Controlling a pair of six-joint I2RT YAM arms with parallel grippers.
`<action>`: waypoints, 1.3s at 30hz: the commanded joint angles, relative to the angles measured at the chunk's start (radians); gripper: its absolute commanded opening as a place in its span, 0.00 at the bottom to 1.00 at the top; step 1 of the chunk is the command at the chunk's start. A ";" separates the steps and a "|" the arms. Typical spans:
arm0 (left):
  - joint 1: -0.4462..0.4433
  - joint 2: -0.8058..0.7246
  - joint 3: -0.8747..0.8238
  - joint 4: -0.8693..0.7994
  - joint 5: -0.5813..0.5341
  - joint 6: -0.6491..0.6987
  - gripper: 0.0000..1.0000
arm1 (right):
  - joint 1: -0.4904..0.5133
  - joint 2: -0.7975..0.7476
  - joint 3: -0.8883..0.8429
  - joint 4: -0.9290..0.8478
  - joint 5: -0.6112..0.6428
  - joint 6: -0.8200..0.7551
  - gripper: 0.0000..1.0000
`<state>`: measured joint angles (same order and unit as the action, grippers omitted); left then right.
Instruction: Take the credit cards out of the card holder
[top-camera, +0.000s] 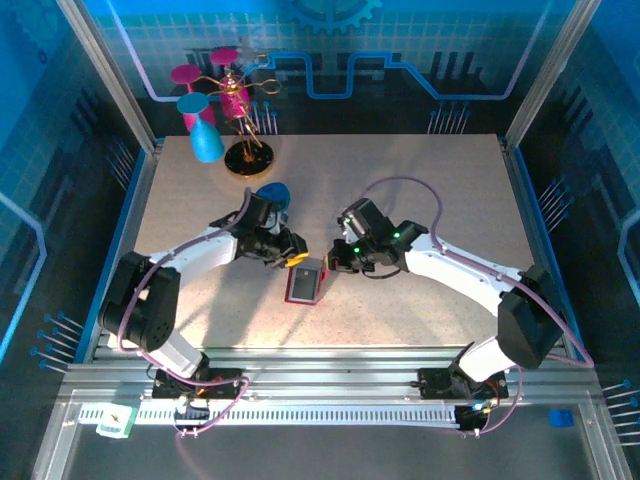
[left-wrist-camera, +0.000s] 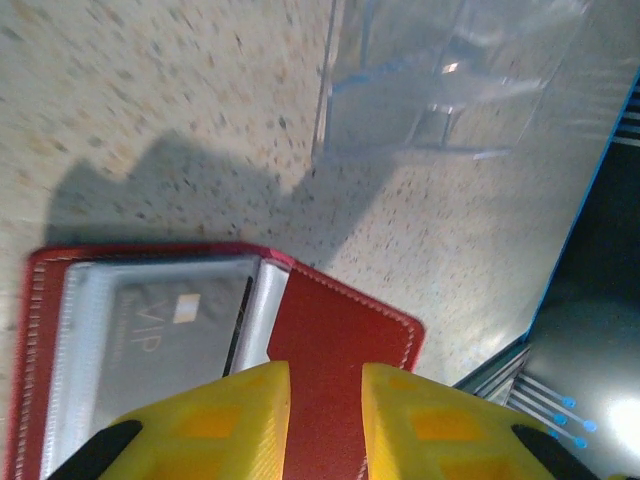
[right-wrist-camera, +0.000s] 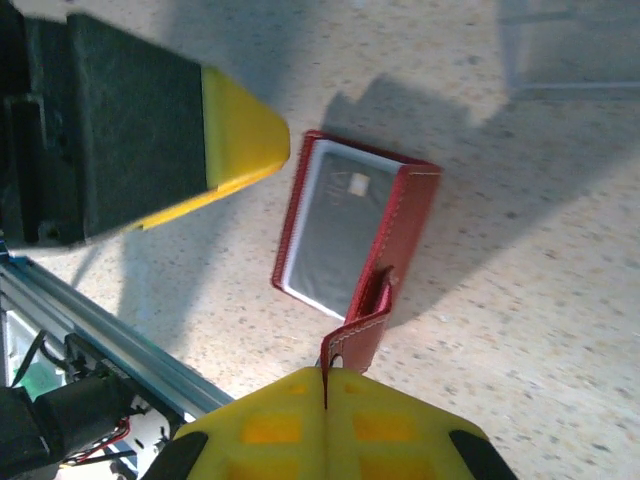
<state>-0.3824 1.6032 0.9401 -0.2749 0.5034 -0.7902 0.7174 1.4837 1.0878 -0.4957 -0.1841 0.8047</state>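
Top view: the card holder (top-camera: 305, 285) lies open at mid-frame, with the left pincer (top-camera: 296, 259) and right pincer (top-camera: 333, 265) meeting just above it. The right wrist camera shows the grip itself. The right pincer (right-wrist-camera: 325, 400) is clamped on the red snap tab (right-wrist-camera: 360, 335), lifting that flap off the tabletop (right-wrist-camera: 520, 300).

In the left wrist view the left pincer (left-wrist-camera: 325, 420) hangs over the red cover (left-wrist-camera: 330, 340) with its jaws slightly parted and nothing between them. A grey credit card (left-wrist-camera: 165, 330) marked VIP sits inside the clear pocket.

A clear tray (left-wrist-camera: 440, 90) stands at that frame's upper right, apart from the holder. A metal rail (right-wrist-camera: 90, 320) runs along the right wrist view's lower left. In the top view, bare tabletop stretches across the centre and right of the frame.
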 joint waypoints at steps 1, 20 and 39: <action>-0.050 0.039 0.039 0.051 0.027 -0.042 0.26 | -0.034 -0.053 -0.051 -0.024 0.018 -0.020 0.00; -0.184 0.211 0.010 0.248 0.050 -0.177 0.23 | -0.157 -0.018 -0.203 0.040 0.034 -0.078 0.00; -0.188 0.264 -0.064 0.372 0.057 -0.240 0.21 | -0.161 -0.072 -0.136 0.032 -0.174 -0.031 0.26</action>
<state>-0.5659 1.8477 0.8978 0.0784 0.5407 -1.0046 0.5617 1.4097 0.9329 -0.4866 -0.2546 0.7471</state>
